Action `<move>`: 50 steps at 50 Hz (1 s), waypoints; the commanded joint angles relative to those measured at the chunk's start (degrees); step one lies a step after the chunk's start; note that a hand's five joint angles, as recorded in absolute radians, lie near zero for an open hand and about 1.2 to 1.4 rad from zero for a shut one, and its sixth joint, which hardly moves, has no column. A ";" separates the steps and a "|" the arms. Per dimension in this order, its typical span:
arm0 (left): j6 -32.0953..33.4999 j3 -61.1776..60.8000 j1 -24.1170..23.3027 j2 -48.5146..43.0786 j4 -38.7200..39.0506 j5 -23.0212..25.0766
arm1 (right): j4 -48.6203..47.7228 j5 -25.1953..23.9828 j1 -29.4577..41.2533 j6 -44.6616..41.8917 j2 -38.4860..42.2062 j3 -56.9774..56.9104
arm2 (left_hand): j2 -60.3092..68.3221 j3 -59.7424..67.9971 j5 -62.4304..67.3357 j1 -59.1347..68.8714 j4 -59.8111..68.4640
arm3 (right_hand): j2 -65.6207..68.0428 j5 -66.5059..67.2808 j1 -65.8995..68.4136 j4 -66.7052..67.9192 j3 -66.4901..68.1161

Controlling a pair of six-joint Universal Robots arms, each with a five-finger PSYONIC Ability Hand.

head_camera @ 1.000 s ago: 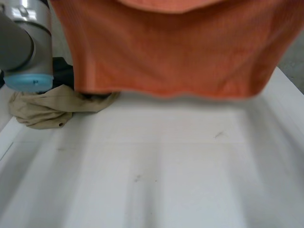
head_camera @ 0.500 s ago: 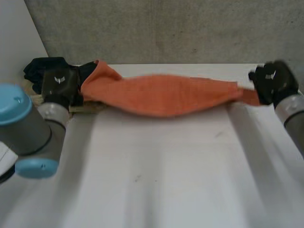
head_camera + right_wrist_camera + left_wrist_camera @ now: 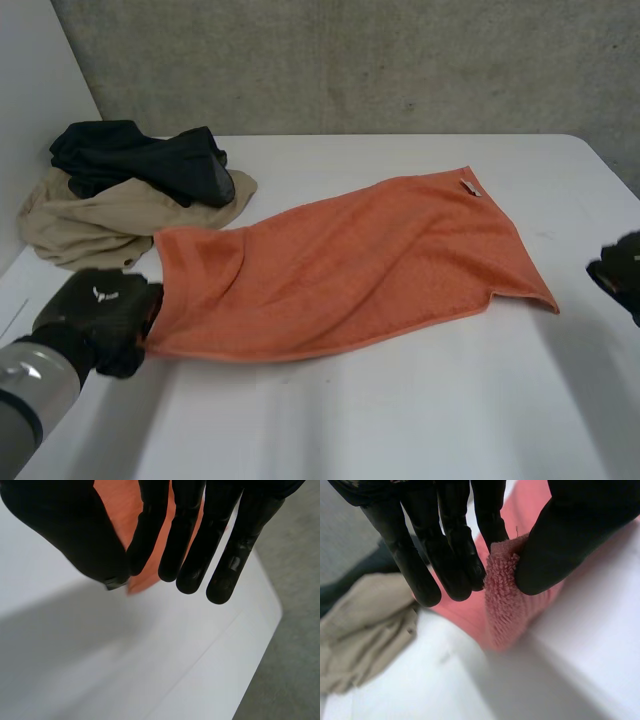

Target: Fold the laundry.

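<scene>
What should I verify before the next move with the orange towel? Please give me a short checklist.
1. Left hand grips the orange towel: ok. The left wrist view shows the near left corner pinched between fingers and thumb.
2. Right hand holds the towel: not ok. Its fingers are straight and it sits apart from the near right corner.
3. Towel spread out: ok. It lies open on the table, slanted to the table's edges.
4. Towel free of the other laundry: cannot tell. The beige garment, with the black garment on it, lies very close to the far left corner.
5. Room to fold: ok. The table in front of the towel is bare.
</scene>
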 commanded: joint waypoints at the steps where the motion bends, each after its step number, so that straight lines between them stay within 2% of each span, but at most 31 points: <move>1: -0.33 3.54 -0.53 -5.95 15.52 -0.14 | -20.44 -3.53 0.68 19.76 9.17 0.72 | 11.12 11.48 14.10 14.41 11.05 | -32.14 -32.10 -22.36 -32.41 -32.22; 8: -2.87 9.51 -1.32 -8.59 16.94 -0.15 | -26.98 -4.41 0.95 27.36 12.89 1.07 | 11.12 11.48 14.10 14.41 11.05 | -35.88 -35.83 -26.09 -36.14 -35.95; 16: -5.87 13.12 -1.41 -9.12 17.29 -0.06 | -27.77 -4.58 2.61 28.24 22.63 -0.24 | 11.12 11.48 14.10 14.41 11.05 | -31.69 -31.64 -21.90 -31.95 -31.76; 24: -5.87 16.64 -1.50 -12.99 17.02 -0.23 | -31.55 -4.49 4.64 29.56 27.39 -1.92 | 11.12 11.48 14.10 14.41 11.05 | -31.00 -30.95 -21.21 -31.26 -31.08; 31: -5.87 18.75 -1.50 -14.22 16.94 -0.32 | -35.86 -3.79 5.96 33.07 29.85 -3.76 | 11.12 11.48 14.10 14.41 11.05 | -23.44 -23.39 -13.65 -23.71 -23.52; 46: -5.96 19.80 -1.41 -14.22 16.94 -0.50 | -36.12 -1.60 8.06 33.78 35.30 -9.21 | 11.12 11.48 14.10 14.41 11.05 | -18.72 -18.67 -8.93 -18.99 -18.80; 50: -5.96 19.80 -1.23 -14.22 16.94 -0.58 | -36.04 -0.45 8.50 33.78 37.06 -11.14 | 11.12 11.48 14.10 14.41 11.05 | -7.83 -7.78 1.96 -8.09 -7.91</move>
